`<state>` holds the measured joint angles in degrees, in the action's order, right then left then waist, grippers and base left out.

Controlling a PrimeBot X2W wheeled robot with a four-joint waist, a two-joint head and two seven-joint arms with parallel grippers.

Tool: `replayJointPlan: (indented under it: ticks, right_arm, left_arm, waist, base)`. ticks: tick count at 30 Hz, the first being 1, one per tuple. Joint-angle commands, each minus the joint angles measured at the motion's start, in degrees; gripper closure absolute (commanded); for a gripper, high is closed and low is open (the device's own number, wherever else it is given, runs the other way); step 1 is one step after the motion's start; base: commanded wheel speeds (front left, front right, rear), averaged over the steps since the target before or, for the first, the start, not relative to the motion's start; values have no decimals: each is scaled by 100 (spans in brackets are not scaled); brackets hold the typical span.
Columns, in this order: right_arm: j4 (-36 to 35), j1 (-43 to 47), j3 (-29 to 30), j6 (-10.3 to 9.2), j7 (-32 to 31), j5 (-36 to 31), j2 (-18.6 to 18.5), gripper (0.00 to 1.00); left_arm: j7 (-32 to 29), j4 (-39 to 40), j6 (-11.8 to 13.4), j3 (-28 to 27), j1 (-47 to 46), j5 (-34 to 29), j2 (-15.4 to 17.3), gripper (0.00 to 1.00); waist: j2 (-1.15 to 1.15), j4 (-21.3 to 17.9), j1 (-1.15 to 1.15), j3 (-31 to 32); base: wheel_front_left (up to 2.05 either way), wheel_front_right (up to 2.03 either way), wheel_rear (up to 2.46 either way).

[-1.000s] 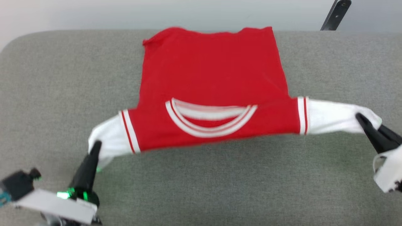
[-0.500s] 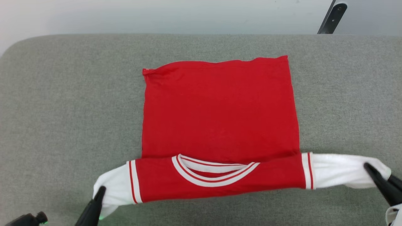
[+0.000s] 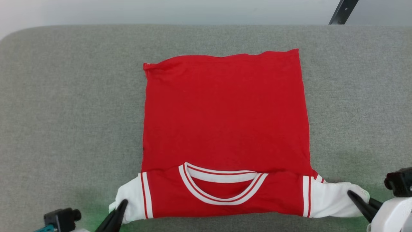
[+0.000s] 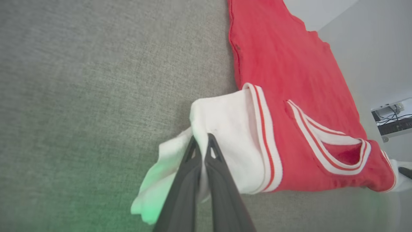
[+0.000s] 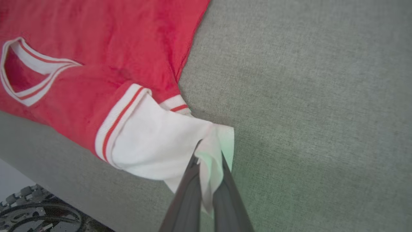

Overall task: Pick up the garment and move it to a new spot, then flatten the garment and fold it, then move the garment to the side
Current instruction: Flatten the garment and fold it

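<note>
Now: garment (image 3: 225, 122) lies flat mid-frame on the grey cushion (image 3: 64, 96), hem toward the top, collar band at the bottom. Left gripper (image 3: 121, 206), lower left, is pinched onto the white left sleeve (image 3: 132, 198). Right gripper (image 3: 359, 199), lower right, is pinched onto the right sleeve (image 3: 331, 201). Judged: the paired sleeve grips keep the shoulder line taut for flattening.

One red white-sleeved jersey shirt (image 3: 225, 119), two dark long-fingered grippers, left gripper (image 3: 121, 205) and right gripper (image 3: 354, 197), one grey fabric tabletop (image 3: 64, 112)

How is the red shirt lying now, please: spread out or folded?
Mostly spread: the shirt lies smooth on the grey cushion, its collar end apparently doubled over the body.
</note>
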<state>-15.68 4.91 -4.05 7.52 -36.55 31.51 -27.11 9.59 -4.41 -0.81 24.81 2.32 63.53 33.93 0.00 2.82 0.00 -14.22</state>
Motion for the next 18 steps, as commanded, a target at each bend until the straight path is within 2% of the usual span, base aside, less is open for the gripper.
replayJointPlan:
  ticks: [1, 7, 18]
  right_arm:
    - [137, -92, -105, -6, 51, -27, -19, 100]
    - [664, -277, -474, -6, 250, -133, -83, 100]
    - [1316, -538, -926, -6, 446, -329, -37, 100]
  left_arm:
    - [-37, -91, 59, 60, -93, -114, -4, 100]
    - [-216, -446, 240, 364, -282, -489, -1, 100]
    - [-203, -630, 193, 463, -479, -572, -115, 100]
  waist:
    - [0, 9, 0, -37]
    - [0, 33, 0, -122]
    - [0, 16, 0, -281]
  base:
    - [0, 0, 0]
    - [0, 0, 0]
    - [0, 0, 0]
